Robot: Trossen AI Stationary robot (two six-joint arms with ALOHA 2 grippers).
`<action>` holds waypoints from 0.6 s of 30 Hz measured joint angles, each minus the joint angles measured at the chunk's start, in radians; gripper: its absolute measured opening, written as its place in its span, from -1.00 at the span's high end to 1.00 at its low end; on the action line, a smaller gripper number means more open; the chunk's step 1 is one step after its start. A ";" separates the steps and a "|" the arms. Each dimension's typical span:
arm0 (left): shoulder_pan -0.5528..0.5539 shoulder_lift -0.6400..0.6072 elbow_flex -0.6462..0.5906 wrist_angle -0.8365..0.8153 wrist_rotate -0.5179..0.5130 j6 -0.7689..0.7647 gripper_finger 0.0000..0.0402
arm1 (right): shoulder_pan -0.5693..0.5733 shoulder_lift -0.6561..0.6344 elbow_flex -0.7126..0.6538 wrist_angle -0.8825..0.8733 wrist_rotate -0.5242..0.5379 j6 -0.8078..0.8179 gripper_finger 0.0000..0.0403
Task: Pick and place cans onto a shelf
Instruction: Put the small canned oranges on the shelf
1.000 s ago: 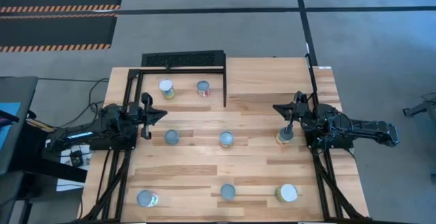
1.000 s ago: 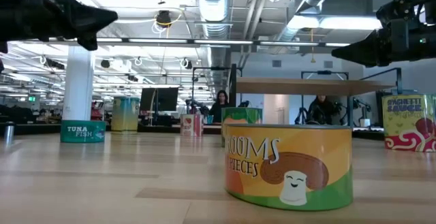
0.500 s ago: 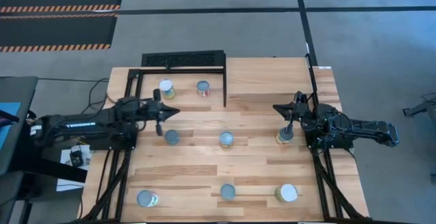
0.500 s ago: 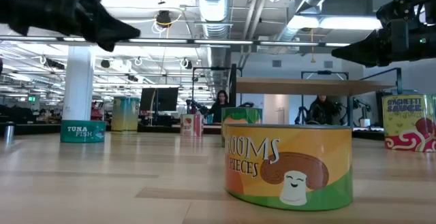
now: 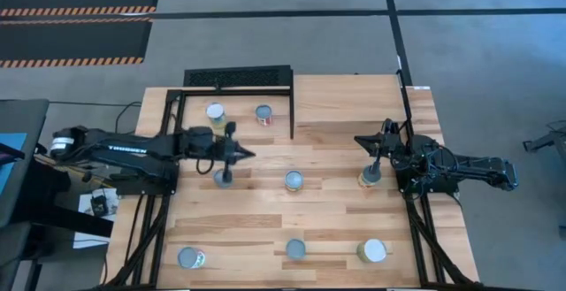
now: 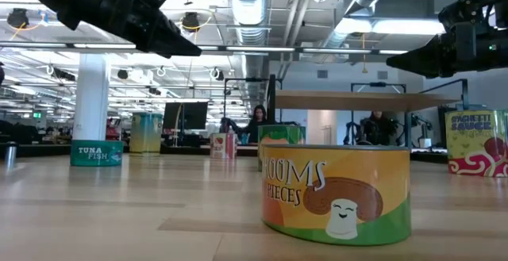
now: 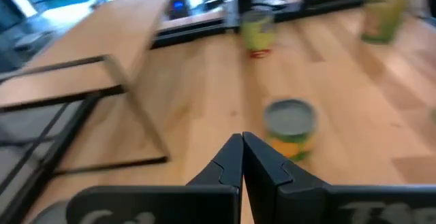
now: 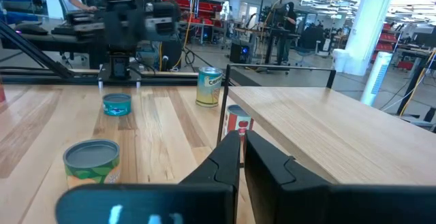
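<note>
One can (image 5: 224, 179) sat under the left gripper (image 5: 239, 156) – jaws pressed together, so they needed widening before descending squarely; the right gripper (image 5: 364, 141), slightly open, waited.

Two dark, matte-black jointed arms. The left arm (image 5: 124, 147) carries white lettering along its long link and a pale round cap at its base end. Each gripper, left gripper (image 7: 242, 157) and right gripper (image 8: 242, 150), ends in two tapering black fingers.
</note>
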 joint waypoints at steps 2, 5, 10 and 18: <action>-0.052 0.042 0.000 0.058 0.001 0.005 1.00 | 0.000 0.000 0.000 0.000 0.000 0.000 0.77; -0.119 0.117 0.000 0.162 -0.036 -0.007 1.00 | 0.000 0.000 0.000 0.000 0.000 0.000 0.77; -0.176 0.260 0.000 0.332 -0.102 -0.087 1.00 | 0.000 0.000 0.000 0.000 0.000 0.000 0.77; -0.182 0.479 0.118 0.353 -0.122 -0.093 0.84 | 0.000 0.000 0.000 0.000 0.000 0.000 0.77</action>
